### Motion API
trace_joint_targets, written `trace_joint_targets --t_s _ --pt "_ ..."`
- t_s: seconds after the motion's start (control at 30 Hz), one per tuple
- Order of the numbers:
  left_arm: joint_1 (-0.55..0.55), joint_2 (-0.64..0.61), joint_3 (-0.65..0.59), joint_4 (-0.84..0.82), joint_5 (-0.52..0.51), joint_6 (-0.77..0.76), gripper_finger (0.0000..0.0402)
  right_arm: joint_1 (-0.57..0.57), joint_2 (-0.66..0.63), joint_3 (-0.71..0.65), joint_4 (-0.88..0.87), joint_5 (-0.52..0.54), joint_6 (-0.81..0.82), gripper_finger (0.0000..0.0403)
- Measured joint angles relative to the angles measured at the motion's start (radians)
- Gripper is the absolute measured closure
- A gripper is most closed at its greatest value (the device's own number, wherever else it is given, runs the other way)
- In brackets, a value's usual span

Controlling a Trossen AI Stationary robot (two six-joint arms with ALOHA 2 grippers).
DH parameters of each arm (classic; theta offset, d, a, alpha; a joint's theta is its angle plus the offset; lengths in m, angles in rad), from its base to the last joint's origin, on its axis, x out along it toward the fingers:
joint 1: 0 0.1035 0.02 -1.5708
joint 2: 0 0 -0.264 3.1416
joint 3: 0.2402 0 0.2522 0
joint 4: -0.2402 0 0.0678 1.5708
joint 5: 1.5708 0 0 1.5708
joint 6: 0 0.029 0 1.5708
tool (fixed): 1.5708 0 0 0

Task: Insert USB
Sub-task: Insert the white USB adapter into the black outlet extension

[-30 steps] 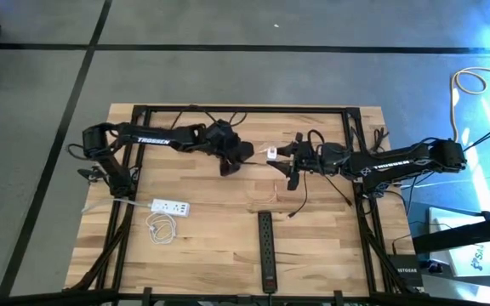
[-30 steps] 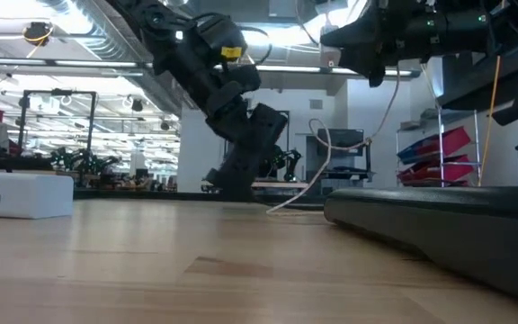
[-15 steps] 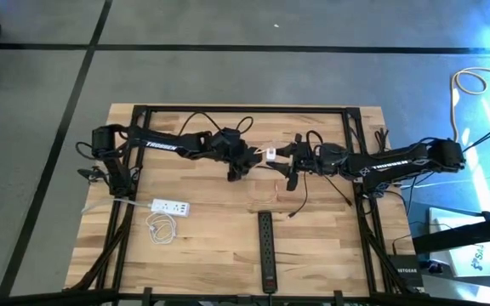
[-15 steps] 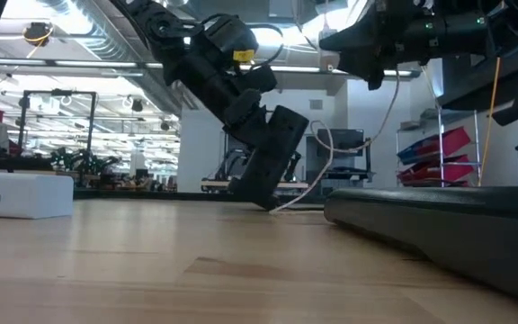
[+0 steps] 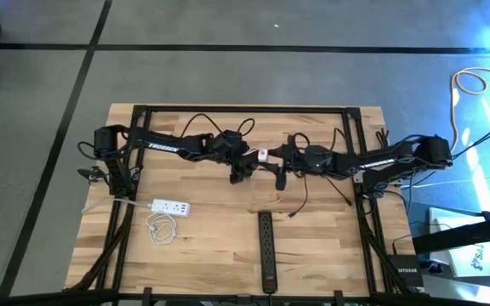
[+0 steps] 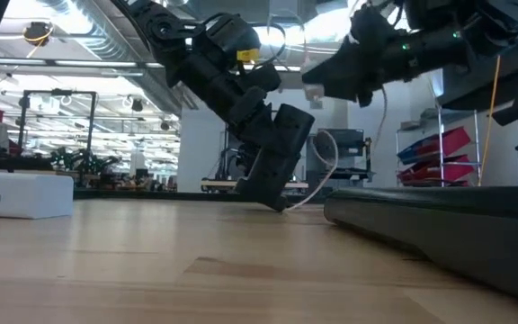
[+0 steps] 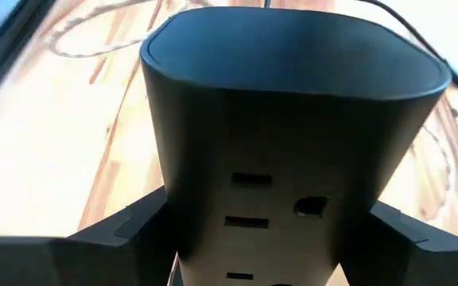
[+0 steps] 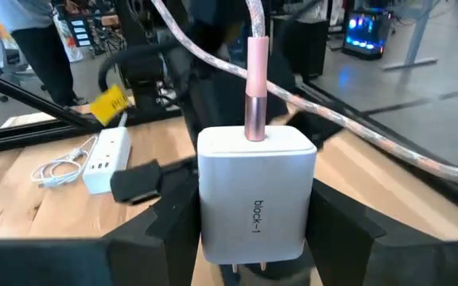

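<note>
Overhead, wooden table (image 5: 202,229); left fingers (image 7: 126,230) grip black block (image 7: 293,143), right fingers (image 8: 340,222) white charger (image 8: 254,199).

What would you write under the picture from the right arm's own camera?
Right gripper holds a white charger block with a pink cable plugged into it, above the wooden table.

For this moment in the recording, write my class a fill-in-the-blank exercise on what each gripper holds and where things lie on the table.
1. The right gripper holds a ______ charger block with a pink cable plugged into it.
2. The left gripper grips a ______ box with slots in its face.
3. In the high view, the two grippers meet near the table's ______.
4. The black power strip lies on the table, held by ______ gripper.

Missing words: white; black; middle; neither
</note>
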Motion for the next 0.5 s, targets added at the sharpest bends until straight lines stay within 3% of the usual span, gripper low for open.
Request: trace_joint_targets --t_s 0.5 --pt "-0.015 0.000 -0.001 0.001 0.032 0.016 0.0143 0.000 0.095 0.052 -0.087 0.089 0.022 0.0230"
